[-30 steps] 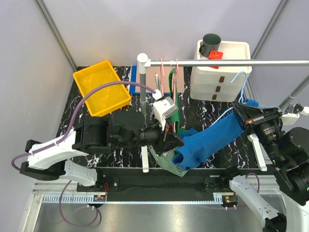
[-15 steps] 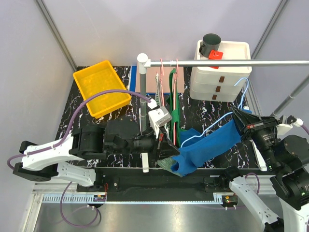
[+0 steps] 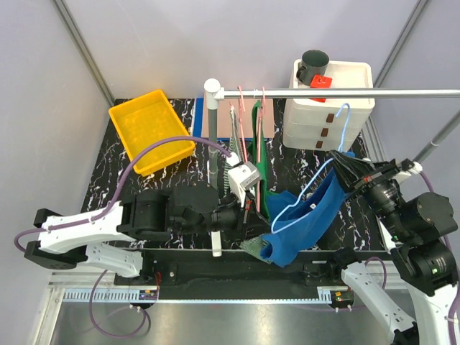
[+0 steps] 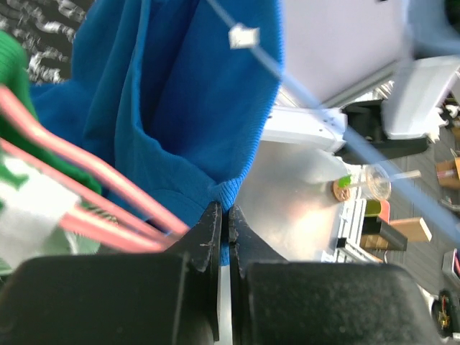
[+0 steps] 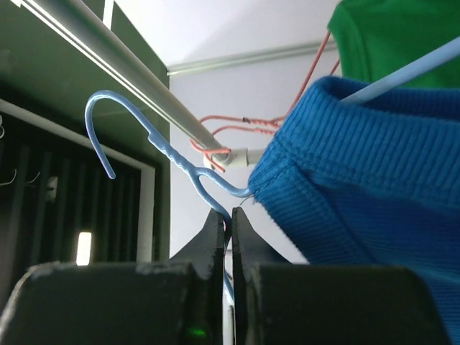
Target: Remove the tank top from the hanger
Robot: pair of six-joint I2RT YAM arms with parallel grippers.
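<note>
The blue tank top [image 3: 307,219] hangs stretched between my two grippers, off the rail. It fills the upper left of the left wrist view [image 4: 165,93] and the right of the right wrist view [image 5: 366,180]. The light-blue wire hanger [image 3: 343,126] is still threaded through it; its hook shows in the right wrist view [image 5: 122,118]. My right gripper [image 3: 350,167] is shut on the hanger's wire [image 5: 228,215]. My left gripper [image 3: 253,210] is shut on the tank top's ribbed hem [image 4: 228,208].
A metal rail [image 3: 338,93] on a white post [image 3: 211,90] carries pink hangers [image 3: 244,108] with a green garment [image 3: 262,162]. A yellow bin [image 3: 151,129] stands at the back left. White drawers [image 3: 327,108] with a dark cup [image 3: 314,63] stand at the back right.
My right gripper has turned and swung the hanger slightly to the left. My left gripper has drawn back toward the near edge, pulling the tank top's lower end down and stretching it.
</note>
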